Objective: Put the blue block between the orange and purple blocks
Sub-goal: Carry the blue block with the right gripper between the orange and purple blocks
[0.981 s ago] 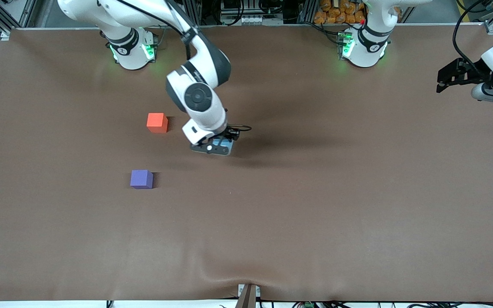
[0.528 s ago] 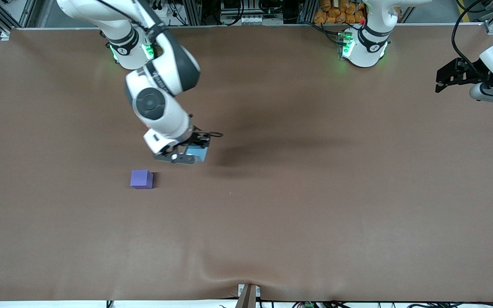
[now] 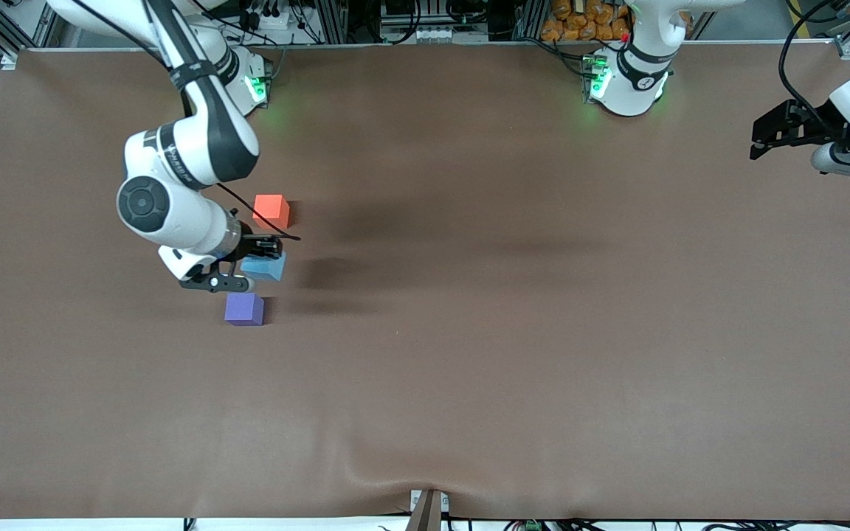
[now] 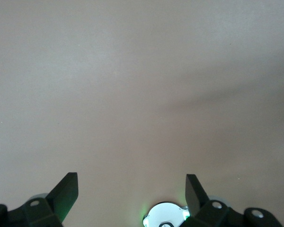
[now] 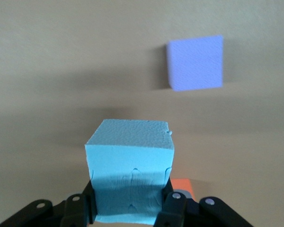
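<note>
Right gripper (image 3: 248,267) clamped on blue block (image 3: 263,266), which looks light, soft foam, squeezed at its side faces; left gripper (image 4: 131,189) waits open, empty.

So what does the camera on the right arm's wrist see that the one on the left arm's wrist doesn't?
Only the right wrist view shows the blocks: the blue block clamped in the right gripper, the purple block on the table, and a corner of the orange block past the blue one. Only the left wrist view shows the left gripper, open and empty, over bare table while that arm waits. Both show the same brown table surface.
</note>
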Robot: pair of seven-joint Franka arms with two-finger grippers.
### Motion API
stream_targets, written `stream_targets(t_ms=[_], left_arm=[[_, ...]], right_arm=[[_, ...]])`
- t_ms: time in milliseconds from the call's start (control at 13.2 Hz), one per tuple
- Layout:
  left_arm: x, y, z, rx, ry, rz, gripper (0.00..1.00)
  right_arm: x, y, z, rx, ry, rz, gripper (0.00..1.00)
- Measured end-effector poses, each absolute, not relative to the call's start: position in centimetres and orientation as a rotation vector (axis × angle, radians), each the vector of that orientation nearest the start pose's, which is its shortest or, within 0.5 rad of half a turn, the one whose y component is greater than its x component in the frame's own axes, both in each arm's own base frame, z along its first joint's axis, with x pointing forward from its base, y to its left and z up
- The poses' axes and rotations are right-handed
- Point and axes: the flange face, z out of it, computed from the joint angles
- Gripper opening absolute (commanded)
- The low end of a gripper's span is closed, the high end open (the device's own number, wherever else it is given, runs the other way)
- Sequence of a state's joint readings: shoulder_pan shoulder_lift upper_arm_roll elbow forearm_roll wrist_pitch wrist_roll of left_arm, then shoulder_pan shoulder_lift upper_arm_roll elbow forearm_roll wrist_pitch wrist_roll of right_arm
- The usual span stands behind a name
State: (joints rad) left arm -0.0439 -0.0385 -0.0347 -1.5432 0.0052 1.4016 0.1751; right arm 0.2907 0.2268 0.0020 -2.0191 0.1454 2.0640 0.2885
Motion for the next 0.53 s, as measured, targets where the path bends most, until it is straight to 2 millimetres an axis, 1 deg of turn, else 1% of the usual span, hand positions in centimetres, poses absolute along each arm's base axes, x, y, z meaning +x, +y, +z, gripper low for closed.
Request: stream_targets(t_ms=[75,226,377,528], left_arm=[[52.3,-4.1,64.4,-3.112,0.394,0.161,1.00],[52.3,-4.2,64.4,-3.116,0.354,0.160,1.00],[52.3,-4.3,64.4,-3.119,0.307,0.156,1.00],[52.4,-4.3,64.5,-3.120,0.298,0.138,1.00]], right_arm=[[54.0,16.4,31.7,-3.059,0.118,0.342,0.00],[53.2,15.6,30.0,-3.060,0.094,0.336,0.00],[52.6,13.5,28.3,-3.056,0.053,0.333,0.00],[52.2,11.8,27.2,-3.053,0.051,0.328,0.00]])
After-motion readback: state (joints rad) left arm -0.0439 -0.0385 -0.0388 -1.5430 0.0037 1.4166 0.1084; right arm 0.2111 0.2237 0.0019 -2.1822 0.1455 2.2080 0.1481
